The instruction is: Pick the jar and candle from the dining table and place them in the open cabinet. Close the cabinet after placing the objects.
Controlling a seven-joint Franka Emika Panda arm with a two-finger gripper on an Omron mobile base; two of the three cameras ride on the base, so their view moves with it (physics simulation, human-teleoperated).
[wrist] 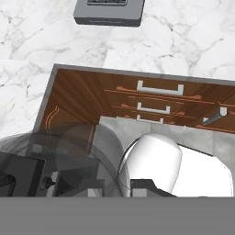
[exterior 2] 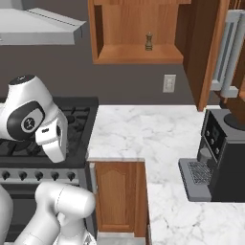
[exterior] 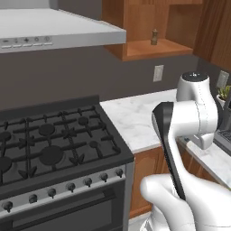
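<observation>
You have the jar (wrist: 73, 147) right at the gripper (wrist: 87, 183), whose fingers look drawn in on it, so I judge this the carry toward the cabinet (exterior 2: 139, 28), with the candle to follow. Beyond the fingers lie the marble counter (wrist: 36, 59) edge and wooden drawers (wrist: 156, 98). Next, raise the fingers well above and forward over the shelf lip, keeping the range hood (exterior 2: 38, 26), pepper mill (exterior 2: 149, 41) and open door (exterior 2: 206, 52) clear.
</observation>
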